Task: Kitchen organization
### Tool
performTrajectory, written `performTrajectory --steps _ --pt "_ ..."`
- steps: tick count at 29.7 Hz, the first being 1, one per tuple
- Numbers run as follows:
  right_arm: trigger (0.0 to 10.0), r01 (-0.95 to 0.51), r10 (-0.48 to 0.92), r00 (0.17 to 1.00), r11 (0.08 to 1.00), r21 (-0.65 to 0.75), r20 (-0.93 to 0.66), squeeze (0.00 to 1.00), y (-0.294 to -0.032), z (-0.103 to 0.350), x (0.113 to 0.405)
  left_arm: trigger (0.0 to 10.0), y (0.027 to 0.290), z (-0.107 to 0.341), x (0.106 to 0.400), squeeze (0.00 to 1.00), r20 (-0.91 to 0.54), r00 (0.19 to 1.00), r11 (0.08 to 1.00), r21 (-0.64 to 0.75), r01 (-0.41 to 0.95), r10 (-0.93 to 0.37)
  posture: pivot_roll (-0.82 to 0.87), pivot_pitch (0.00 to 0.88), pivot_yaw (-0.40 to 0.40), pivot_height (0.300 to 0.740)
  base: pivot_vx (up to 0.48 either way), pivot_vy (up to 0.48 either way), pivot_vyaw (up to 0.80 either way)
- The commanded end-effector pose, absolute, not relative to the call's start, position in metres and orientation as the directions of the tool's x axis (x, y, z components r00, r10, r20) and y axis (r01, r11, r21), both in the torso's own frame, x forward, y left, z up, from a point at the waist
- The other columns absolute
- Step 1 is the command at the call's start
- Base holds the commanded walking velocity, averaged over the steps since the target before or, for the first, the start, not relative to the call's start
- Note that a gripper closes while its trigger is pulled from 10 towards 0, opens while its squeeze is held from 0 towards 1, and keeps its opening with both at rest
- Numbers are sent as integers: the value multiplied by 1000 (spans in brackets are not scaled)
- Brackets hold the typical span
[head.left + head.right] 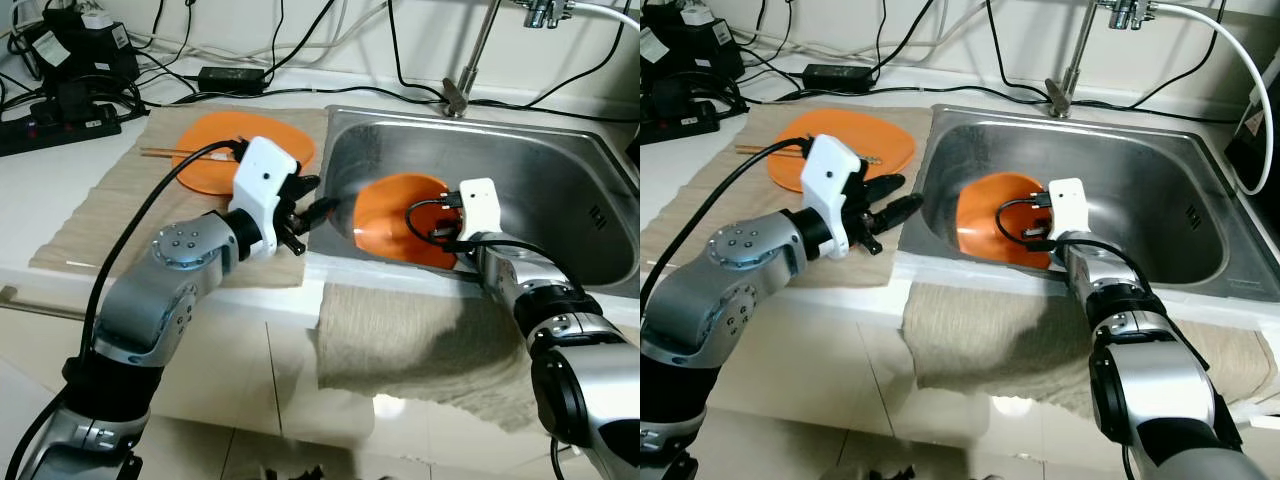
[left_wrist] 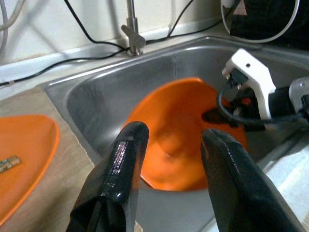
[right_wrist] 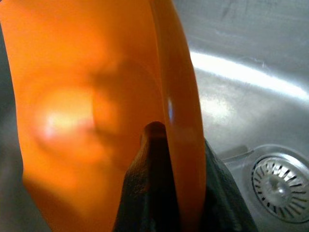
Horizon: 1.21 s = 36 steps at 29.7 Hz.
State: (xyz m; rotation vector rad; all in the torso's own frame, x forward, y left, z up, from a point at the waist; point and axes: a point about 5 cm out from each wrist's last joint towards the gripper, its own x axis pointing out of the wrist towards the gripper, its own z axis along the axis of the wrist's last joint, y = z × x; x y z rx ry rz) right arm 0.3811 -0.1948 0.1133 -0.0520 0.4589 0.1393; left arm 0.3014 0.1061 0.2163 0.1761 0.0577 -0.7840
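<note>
An orange plate (image 1: 393,215) stands tilted inside the steel sink (image 1: 560,190). My right gripper (image 3: 176,159) is shut on its rim, one finger on each face. A second orange plate (image 1: 205,150) lies flat on the beige mat left of the sink, with chopsticks (image 1: 165,152) across it. My left gripper (image 1: 312,218) hovers open at the sink's left edge, pointing toward the held plate (image 2: 178,135), nothing between its fingers (image 2: 120,164).
A faucet (image 1: 462,85) rises behind the sink, and the drain (image 3: 280,186) lies beside the held plate. A power strip (image 1: 60,118) and cables sit at the back left of the counter. A grey cloth (image 1: 400,340) hangs over the counter's front edge.
</note>
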Motion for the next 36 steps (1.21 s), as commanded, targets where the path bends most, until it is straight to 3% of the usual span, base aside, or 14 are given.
performTrajectory --steps 1,6,7,8,19,23,24,25,26,31,36 --pt "10000 -149 137 898 989 5 -418 0 -193 120 385 10000 101 224 299 0 -124 682 665 154 731 -721 13 27 -44 740 0 0 0" --pt "10000 -134 139 891 990 44 -432 0 -193 116 383 10000 96 225 296 0 -143 651 635 148 759 -745 13 28 -41 740 0 0 0" --pt "10000 -132 139 889 990 46 -435 992 -194 115 383 10000 94 225 296 0 -142 643 628 139 765 -752 13 28 -41 740 0 0 0" --pt "10000 -131 139 887 990 50 -440 1000 -195 114 382 10000 91 226 295 0 -143 633 617 142 774 -761 13 28 -40 740 0 0 0" --pt "10000 -123 124 888 992 29 -442 1000 -200 114 382 10000 88 229 298 0 -146 634 615 161 772 -759 10 17 -41 740 0 0 0" --pt "10000 -151 116 897 987 -49 -426 1000 -201 119 384 10000 94 229 300 0 -145 662 640 173 748 -735 12 6 -42 740 0 0 0" --pt "10000 -161 112 901 983 -84 -420 875 -201 121 385 10000 96 228 301 0 -146 671 648 178 740 -727 11 1 -42 740 0 0 0" --pt "10000 -177 108 905 975 -132 -412 149 -202 124 386 10000 99 228 302 0 -149 687 661 192 726 -711 11 0 -42 740 0 0 0" --pt "10000 -198 109 906 963 -182 -409 0 -203 126 387 10000 103 227 304 0 -156 698 668 206 715 -699 12 0 -42 740 0 0 0" --pt "10000 -263 128 902 920 -290 -412 0 -205 134 389 10000 113 227 307 0 -155 730 695 231 681 -665 12 0 -44 740 0 0 0" --pt "10000 -256 175 929 940 -225 -327 0 -206 155 396 10000 128 234 314 0 -59 816 786 241 570 -574 18 0 -50 740 0 0 0"
